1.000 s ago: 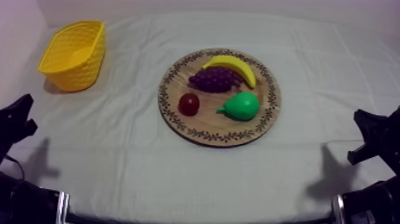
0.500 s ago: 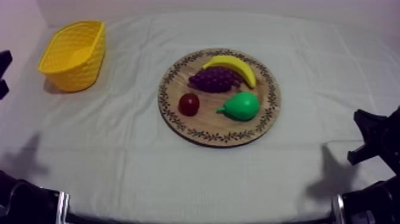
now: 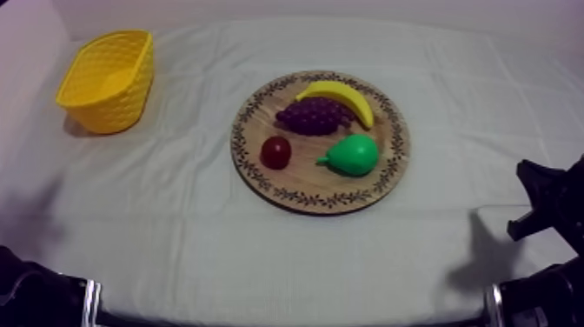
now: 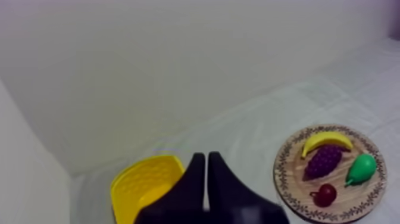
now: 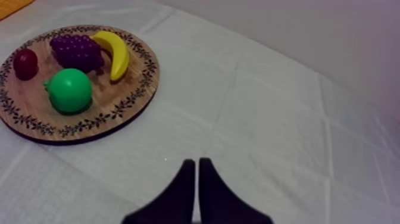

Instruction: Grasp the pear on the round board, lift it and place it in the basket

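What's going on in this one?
Nothing is being handled yet. The pear lies on the wooden board beside the banana, the grapes and the small red fruit. The yellow basket stands apart at the far left of the table. The left gripper is shut on nothing and points toward the basket. The right gripper is also shut on nothing, over bare cloth short of the board.

The pear (image 3: 352, 155) is bright green, the banana (image 3: 341, 96) yellow, the bunch of grapes (image 3: 315, 114) deep purple, the small red fruit (image 3: 276, 151) dark red. The wooden board (image 3: 393, 143) is brown with a dark leafy vine pattern round its rim, and the basket (image 3: 117, 104) is yellow with a woven lattice. The cloth (image 3: 217, 243) is grey-white, and my left gripper (image 4: 206, 173) and right gripper (image 5: 196, 179) are black.
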Controlling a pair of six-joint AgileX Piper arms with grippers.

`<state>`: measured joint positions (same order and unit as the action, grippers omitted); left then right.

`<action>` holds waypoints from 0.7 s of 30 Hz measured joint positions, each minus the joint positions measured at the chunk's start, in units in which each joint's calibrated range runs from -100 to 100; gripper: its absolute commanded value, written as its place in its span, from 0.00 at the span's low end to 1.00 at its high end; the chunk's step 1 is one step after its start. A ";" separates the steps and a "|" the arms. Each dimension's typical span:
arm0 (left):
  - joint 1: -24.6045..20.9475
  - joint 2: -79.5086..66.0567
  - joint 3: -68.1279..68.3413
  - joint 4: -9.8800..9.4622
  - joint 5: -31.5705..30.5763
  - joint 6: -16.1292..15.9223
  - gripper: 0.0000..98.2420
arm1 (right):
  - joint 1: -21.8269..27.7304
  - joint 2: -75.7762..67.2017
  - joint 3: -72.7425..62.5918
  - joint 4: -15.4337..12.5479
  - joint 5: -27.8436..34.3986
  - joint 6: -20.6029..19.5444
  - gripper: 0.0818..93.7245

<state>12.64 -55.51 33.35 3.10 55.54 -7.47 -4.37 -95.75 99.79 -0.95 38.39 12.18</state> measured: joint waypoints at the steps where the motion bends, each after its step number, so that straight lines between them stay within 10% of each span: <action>1: 0.46 1.50 -1.90 0.25 1.02 -0.38 0.00 | 0.00 0.00 0.00 0.00 0.00 0.00 0.00; 21: 13.16 30.89 -26.04 -1.97 10.03 1.34 0.00 | 0.00 0.00 0.00 0.00 0.00 0.00 0.00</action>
<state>25.80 -24.63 7.31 1.13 65.57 -6.12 -4.37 -95.75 99.79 -0.95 38.39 12.18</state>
